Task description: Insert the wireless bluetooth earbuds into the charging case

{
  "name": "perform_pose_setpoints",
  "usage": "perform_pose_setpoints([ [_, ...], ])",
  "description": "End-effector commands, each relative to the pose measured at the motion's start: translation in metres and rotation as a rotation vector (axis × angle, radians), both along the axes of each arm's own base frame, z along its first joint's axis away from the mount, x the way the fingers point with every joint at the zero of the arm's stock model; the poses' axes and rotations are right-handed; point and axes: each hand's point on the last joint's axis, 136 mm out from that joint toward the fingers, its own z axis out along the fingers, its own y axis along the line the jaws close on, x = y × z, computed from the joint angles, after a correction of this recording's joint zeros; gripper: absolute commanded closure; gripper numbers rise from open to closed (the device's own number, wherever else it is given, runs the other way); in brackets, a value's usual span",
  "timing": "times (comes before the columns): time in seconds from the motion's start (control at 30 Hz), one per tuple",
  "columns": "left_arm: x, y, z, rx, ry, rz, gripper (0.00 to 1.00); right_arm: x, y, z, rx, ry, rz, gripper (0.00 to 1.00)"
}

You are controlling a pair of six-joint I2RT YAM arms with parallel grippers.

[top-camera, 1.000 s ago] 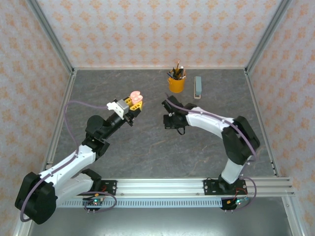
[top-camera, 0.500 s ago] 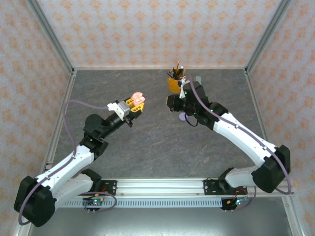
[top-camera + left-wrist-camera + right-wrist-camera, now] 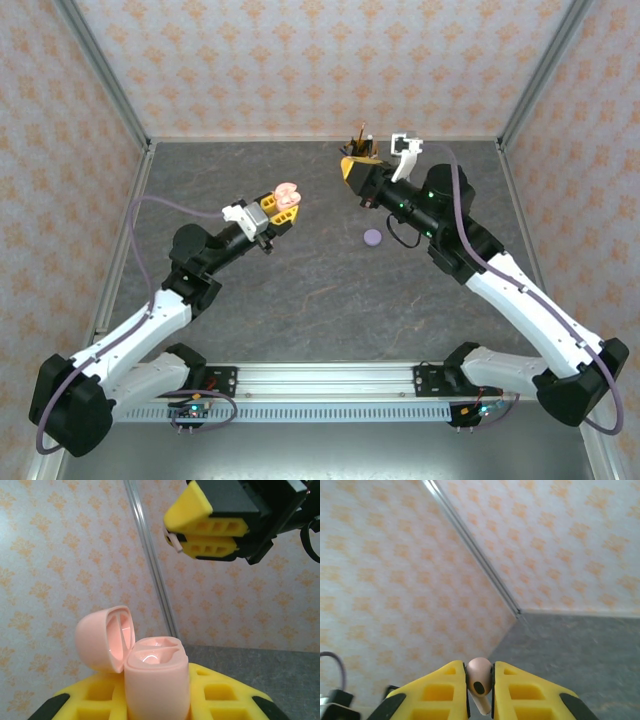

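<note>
Earbud point(image 3: 479, 681) tight in right end effector point(image 3: 480, 667), plain from its wrist; open case point(image 3: 156, 680) clamped in left end effector point(image 3: 283, 206).

A robotics lab test cell seen from above: a grey stone-look table point(image 3: 300, 320) boxed in at 9, 12 and 3 o'clock by orange-patterned wallpaper panels point(image 3: 300, 70) on aluminium posts point(image 3: 100, 75), with two robot arms point(image 3: 150, 320) bolted to a metal rail point(image 3: 330, 375) at 6 o'clock.
</note>
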Motion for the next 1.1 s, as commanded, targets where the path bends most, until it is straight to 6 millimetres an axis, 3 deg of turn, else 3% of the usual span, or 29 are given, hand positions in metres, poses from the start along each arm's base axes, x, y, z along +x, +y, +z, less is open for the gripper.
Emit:
perform_pose_setpoints([
  [0.0,-0.005,-0.004,0.025,-0.025,-0.078,-0.012,1.00,-0.014,0.007,0.028,0.115,-0.091,0.093,0.84],
  [0.37,0.000,-0.008,0.037,-0.107,-0.079,-0.003,1.00,-0.022,0.024,0.031,0.262,-0.126,0.211,0.84],
  [0.67,0.002,-0.010,0.044,-0.123,-0.084,0.000,1.00,-0.036,0.049,0.017,0.247,-0.119,0.285,0.84],
  [0.77,0.002,-0.010,0.045,-0.127,-0.086,0.003,1.00,-0.031,0.057,0.001,0.231,-0.085,0.287,0.85],
  [1.07,0.002,-0.011,0.044,-0.127,-0.081,0.003,1.00,-0.030,0.069,-0.013,0.216,-0.053,0.309,0.85],
])
